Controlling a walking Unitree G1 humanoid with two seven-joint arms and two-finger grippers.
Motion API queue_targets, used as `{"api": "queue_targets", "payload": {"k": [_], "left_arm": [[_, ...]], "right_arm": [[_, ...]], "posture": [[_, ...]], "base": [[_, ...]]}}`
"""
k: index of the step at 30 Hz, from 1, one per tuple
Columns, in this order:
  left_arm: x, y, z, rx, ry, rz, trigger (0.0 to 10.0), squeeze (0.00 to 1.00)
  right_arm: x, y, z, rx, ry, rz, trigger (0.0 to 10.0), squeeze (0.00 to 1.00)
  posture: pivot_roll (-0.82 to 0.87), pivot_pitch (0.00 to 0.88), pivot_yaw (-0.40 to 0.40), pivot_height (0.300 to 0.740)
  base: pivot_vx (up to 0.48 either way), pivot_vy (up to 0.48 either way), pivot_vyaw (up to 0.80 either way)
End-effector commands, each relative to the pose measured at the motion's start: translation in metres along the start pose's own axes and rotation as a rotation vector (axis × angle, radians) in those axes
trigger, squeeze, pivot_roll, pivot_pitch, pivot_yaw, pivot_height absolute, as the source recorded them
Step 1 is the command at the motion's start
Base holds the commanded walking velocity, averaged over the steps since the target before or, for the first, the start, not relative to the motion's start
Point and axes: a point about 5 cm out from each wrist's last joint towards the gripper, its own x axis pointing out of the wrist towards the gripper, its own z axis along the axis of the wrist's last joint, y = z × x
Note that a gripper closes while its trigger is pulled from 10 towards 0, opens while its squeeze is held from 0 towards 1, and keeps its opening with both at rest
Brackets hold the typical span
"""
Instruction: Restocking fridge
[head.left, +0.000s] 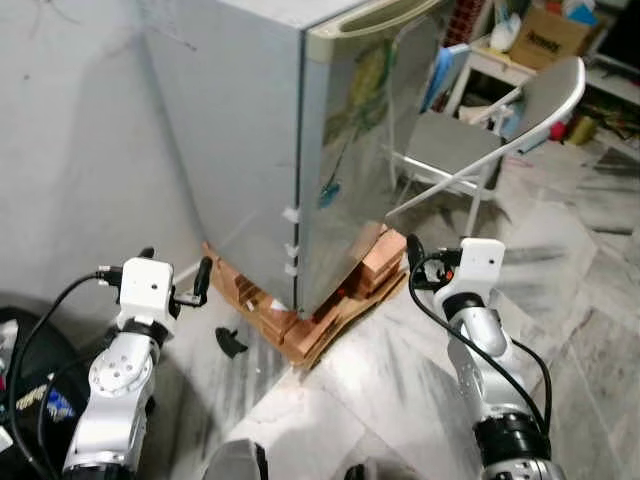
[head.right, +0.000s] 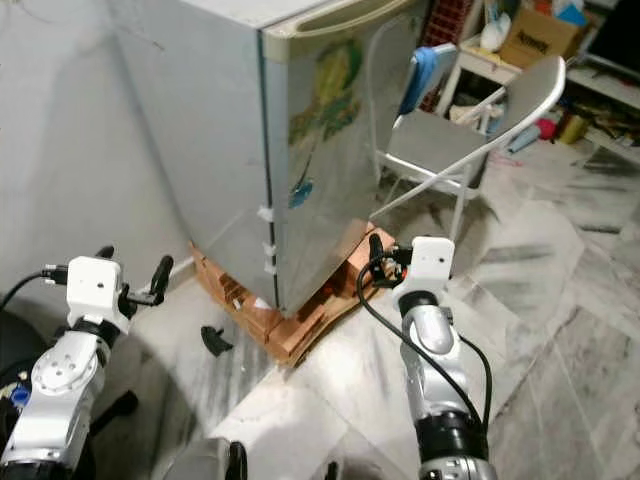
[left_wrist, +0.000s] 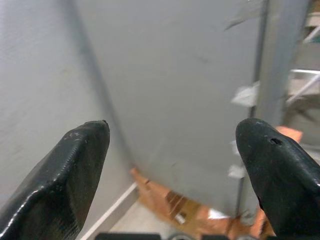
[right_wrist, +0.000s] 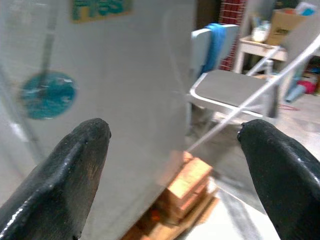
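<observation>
Fridge: tall silver metal fridge (head.left: 300, 130) stands ahead on wooden blocks (head.left: 300, 325), door closed. Left claw (head.left: 175, 278) and right claw (head.left: 432, 268) hover spread and empty. Likely heavy, slick; grip the top recessed handle (head.left: 385, 15).

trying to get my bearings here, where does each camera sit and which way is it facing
Left eye view: on the head, looking forward and down at the closed fridge on bricks, folding chair beyond; both silver arms show, left hand and right hand raised.
Right eye view: same head, same scene, slightly shifted.
Left wrist view: along the left hand's open fingers at the fridge's grey side.
Right wrist view: along the right hand's open fingers at the fridge door and chair.
Shared: all four see the fridge and bricks.
</observation>
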Motion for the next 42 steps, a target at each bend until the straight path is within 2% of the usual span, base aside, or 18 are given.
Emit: {"api": "queue_targets", "payload": {"k": [1,7,15,23,28,35,42], "left_arm": [[0.003,-0.001,0.003,-0.003,-0.017,-0.001,10.0,0.00],[0.002,-0.006,0.000,-0.009,-0.010,-0.016,10.0,0.00],[0.005,-0.019,0.003,-0.019,-0.027,-0.060,10.0,0.00],[0.004,-0.023,0.002,-0.019,-0.028,-0.076,10.0,0.00],[0.003,-0.029,0.006,-0.036,-0.062,-0.121,10.0,0.00],[0.004,-0.032,0.007,-0.042,-0.068,-0.129,10.0,0.00],[0.004,-0.032,0.007,-0.045,-0.072,-0.132,10.0,0.00]], "right_arm": [[0.002,-0.002,0.008,-0.009,-0.027,-0.009,10.0,0.00],[0.001,0.003,0.005,-0.014,-0.020,0.000,10.0,0.00],[0.000,0.008,0.006,-0.006,-0.031,0.015,10.0,0.00],[0.000,0.003,0.007,-0.022,-0.033,-0.001,10.0,0.00],[0.000,0.005,0.007,-0.021,-0.032,0.000,10.0,0.00],[0.000,0.005,0.008,-0.024,-0.038,0.002,10.0,0.00],[0.000,0.004,0.009,-0.028,-0.043,0.005,10.0,0.00]], "posture": [[0.08,0.050,-0.058,0.740],[0.08,0.046,-0.059,0.740],[0.07,0.048,-0.059,0.740],[0.07,0.049,-0.061,0.740],[0.07,0.050,-0.064,0.740],[0.07,0.051,-0.066,0.740],[0.07,0.052,-0.065,0.740]], "base": [[0.000,0.000,-0.80],[0.000,0.329,-0.80],[0.000,0.408,-0.71],[0.000,0.000,-0.05],[0.000,0.000,-0.21],[0.446,0.000,-0.77],[0.421,0.000,0.00]]}}
